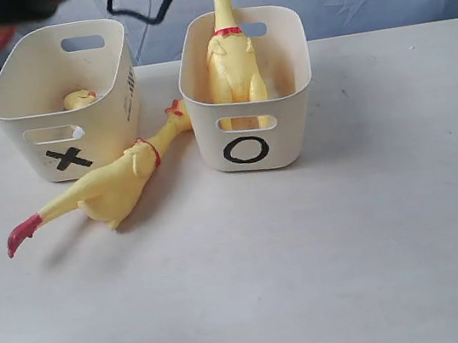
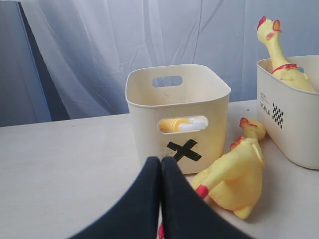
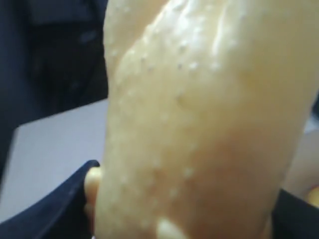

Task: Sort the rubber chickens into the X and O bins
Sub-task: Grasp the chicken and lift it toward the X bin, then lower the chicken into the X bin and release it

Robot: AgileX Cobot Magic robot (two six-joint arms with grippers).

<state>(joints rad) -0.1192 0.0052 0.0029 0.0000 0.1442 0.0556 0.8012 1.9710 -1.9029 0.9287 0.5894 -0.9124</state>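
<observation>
Fingers point(image 2: 142, 199) of the left gripper point(image 2: 160, 163) lie pressed flat together, pointing toward the marked face of the X bin point(image 1: 19, 138), which stands at the far left of the white table point(image 1: 328, 260). The chicken in the X bin point(image 1: 78, 99) lies low inside it, showing only a yellow bit with some red over the rim and through the front handle cut-out. Just to the right, the chicken on the table point(image 1: 115, 190) lies on its side, stretched slantwise. Its red feet point(image 1: 23, 234) point toward the near left and its body rests just beside the X bin's front right corner. Its head point(image 1: 175, 110) reaches the gap between the two bins, touching or nearly touching the O bin point(image 1: 292, 132). The O bin stands right of the X bin, near it but apart. Inside it the upright chicken point(image 1: 231, 72) stands with its lower body showing through the front handle cut-out and its neck rising well above the rim, red neck band point(image 1: 227, 30) in plain sight. The left wrist view shows its red-combed head standing free in the air. Last, the right gripper point(image 3: 184, 211) is seen clearly only in its own wrist view. There a pimpled yellow chicken body point(image 3: 199, 99) fills the space between the dark fingers point(image 3: 65, 209) and meets both. They clamp it, and it is a fourth chicken.
</observation>
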